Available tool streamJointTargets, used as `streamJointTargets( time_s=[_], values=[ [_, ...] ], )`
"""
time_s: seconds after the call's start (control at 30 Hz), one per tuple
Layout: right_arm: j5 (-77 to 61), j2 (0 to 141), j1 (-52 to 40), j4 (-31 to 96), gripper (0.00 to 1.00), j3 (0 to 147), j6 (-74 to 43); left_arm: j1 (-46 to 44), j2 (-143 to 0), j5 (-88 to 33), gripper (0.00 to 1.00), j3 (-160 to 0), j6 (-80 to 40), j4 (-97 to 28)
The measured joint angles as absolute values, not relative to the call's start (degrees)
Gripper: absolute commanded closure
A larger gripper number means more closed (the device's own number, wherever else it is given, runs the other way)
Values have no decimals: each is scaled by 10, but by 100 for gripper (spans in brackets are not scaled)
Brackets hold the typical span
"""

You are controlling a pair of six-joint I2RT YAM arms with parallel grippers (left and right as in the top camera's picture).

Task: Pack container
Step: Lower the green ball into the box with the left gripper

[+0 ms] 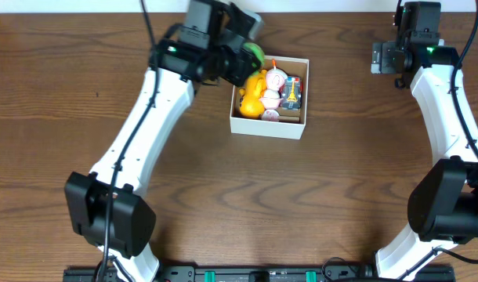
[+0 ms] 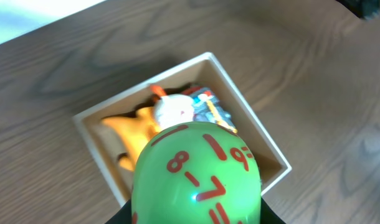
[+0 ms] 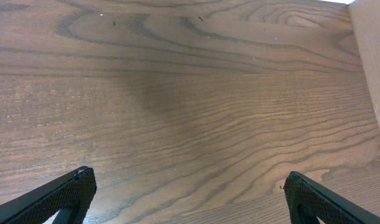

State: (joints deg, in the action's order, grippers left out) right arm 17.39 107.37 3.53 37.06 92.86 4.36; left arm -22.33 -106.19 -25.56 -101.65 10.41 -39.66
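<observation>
The container [image 1: 266, 129] is a small square box with white walls and a brown inside, at the table's middle back. In it lie a yellow-orange toy [image 1: 252, 94], a white and pink toy [image 1: 276, 80] and a blue-grey toy [image 1: 292, 95]. My left gripper [image 1: 247, 59] hangs over the box's far left corner, shut on a green egg-shaped toy [image 2: 196, 177] with red numbers. In the left wrist view the egg hides part of the container [image 2: 255, 124] below it. My right gripper [image 3: 190, 186] stands open over bare wood at the far right [image 1: 388, 59].
The table is dark brown wood. A pale edge [image 3: 370, 62] shows at the right of the right wrist view. The left arm's white links cross the table's left half from the front edge.
</observation>
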Motion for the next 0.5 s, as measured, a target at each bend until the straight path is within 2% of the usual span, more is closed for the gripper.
streamJointTargets(
  time_s=[0.5],
  values=[
    [174,1074,35,371,1,929,44,-254,-1188,-255,94,-1016,115,-418]
  ],
)
